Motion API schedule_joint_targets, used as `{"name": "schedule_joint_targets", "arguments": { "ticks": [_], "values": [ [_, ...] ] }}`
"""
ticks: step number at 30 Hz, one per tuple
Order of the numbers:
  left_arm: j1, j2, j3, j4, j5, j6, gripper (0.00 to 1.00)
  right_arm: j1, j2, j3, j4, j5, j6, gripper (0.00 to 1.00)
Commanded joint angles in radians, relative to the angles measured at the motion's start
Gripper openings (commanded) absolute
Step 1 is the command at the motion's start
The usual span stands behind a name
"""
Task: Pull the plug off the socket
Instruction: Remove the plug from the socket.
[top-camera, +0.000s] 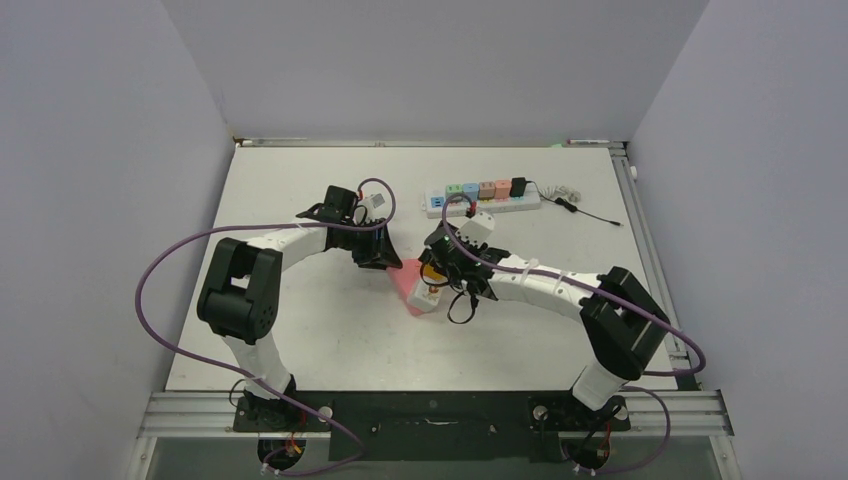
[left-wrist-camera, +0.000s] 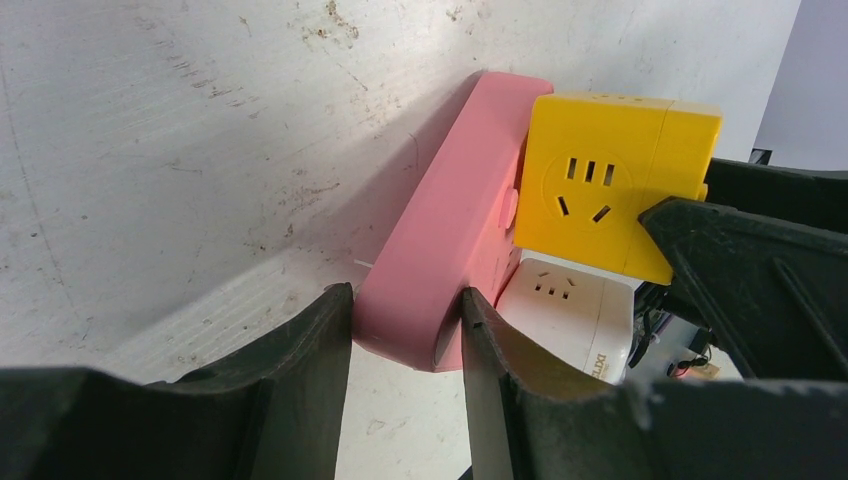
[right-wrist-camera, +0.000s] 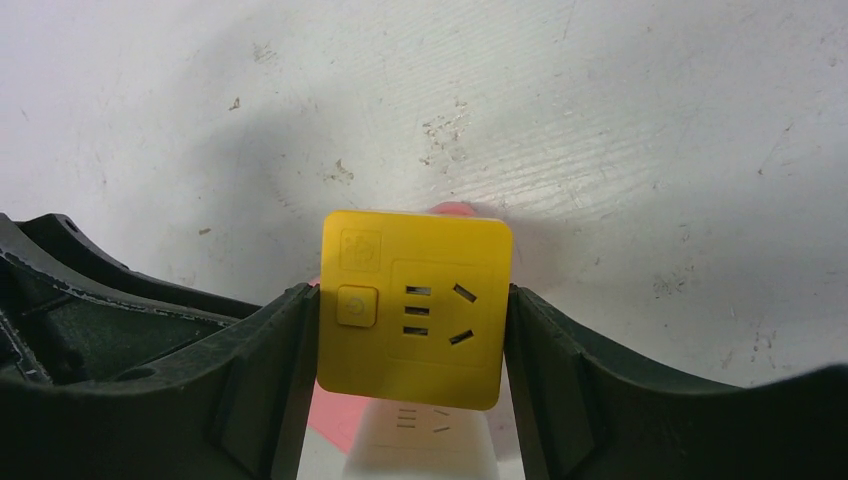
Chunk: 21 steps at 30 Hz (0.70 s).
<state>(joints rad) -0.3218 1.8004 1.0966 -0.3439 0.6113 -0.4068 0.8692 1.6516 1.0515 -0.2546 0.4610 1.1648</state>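
Right end effector (right-wrist-camera: 410, 345) grips square yellow plug (right-wrist-camera: 430, 250) on pink socket (left-wrist-camera: 440, 250)

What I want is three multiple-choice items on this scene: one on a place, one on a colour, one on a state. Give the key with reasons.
1. Where does the white power strip lie?
A. by the arm bases
B. at the far side of the table
C. under the left arm

2. What colour is the plug between the right gripper's fingers?
A. green
B. black
C. yellow

3. How is the left gripper?
A. shut on the pink socket strip
B. open in the air
C. shut on nothing

Key: 1 B, it lies beyond both grippers in the top view; 2 C, the right wrist view shows a yellow cube; 3 A, its fingers press the strip's two sides.
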Motion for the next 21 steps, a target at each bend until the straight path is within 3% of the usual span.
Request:
{"name": "schedule_joint_targets", "arguments": {
  "ticks": [1, 13, 21],
  "values": [
    [-0.016, 0.0, 0.01, -0.03, -0.051, 0.027, 0.0, -0.05, 0.003, -0.071, -0.003, -0.137, -0.027, 0.05],
    [-0.016, 0.003, 0.011, -0.04, -0.074, 0.031, 0.0, -0.13, 0.039, -0.191, 0.153, -0.306, 0.004, 0.05],
    [-0.016, 0.009, 0.014, -0.044, -0.083, 0.028, 0.0, -0.132, 0.047, -0.208, 0.178, -0.291, 0.014, 0.05]
  ]
}}
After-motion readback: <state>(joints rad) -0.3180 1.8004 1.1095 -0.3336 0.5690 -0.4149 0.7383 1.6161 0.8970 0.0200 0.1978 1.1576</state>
